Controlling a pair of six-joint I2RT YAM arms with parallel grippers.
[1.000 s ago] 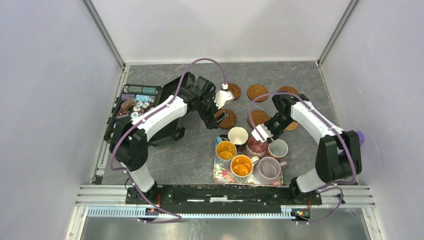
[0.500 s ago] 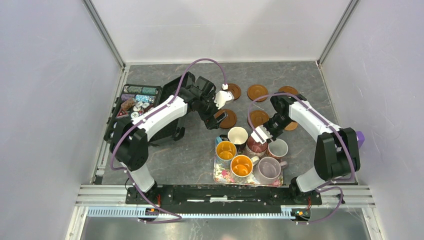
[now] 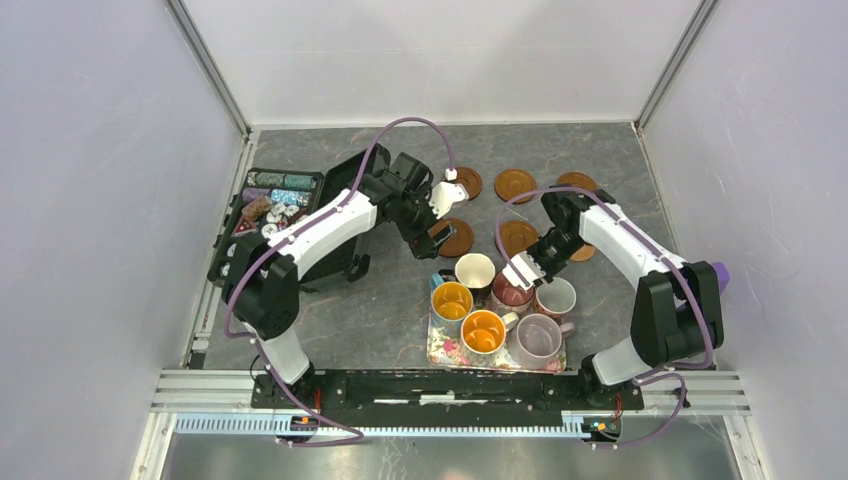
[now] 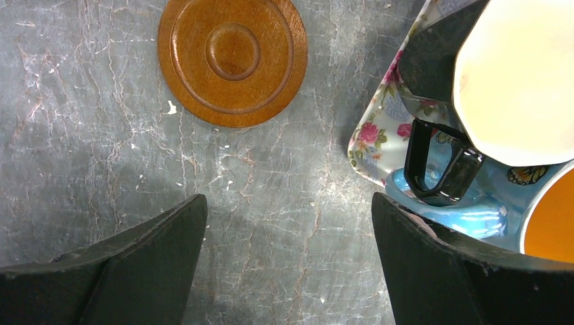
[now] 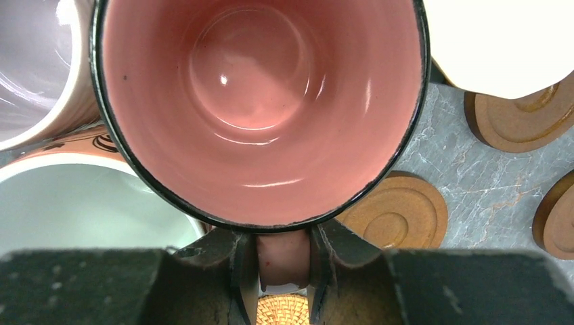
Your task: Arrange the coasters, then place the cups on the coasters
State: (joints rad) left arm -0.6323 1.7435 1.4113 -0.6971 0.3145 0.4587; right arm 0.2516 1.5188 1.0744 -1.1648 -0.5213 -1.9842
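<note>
My right gripper [image 5: 283,254] is shut on the handle of the pink cup [image 5: 260,101], which stands among the other cups on the floral tray [image 3: 447,350]. From above, the right gripper [image 3: 522,268] sits at the pink cup's [image 3: 513,293] far rim. My left gripper [image 4: 289,203] hangs open over bare table, between a brown coaster [image 4: 232,57] and the tray's corner [image 4: 379,135]; the black cup [image 4: 440,169] with cream lining stands just right of it. Six brown coasters, such as one at the back [image 3: 515,185], lie behind the tray. The tan cork coaster [image 5: 284,310] shows under my right jaws.
An open black case of poker chips [image 3: 275,200] sits at the left. On the tray also stand the blue orange-lined cup [image 3: 452,300], the white patterned one [image 3: 484,331], the lilac cup [image 3: 539,340] and the white-pink cup [image 3: 556,297]. White walls enclose the table.
My right gripper's jaws have closed in on the pink cup's handle. The left arm has stayed still.
</note>
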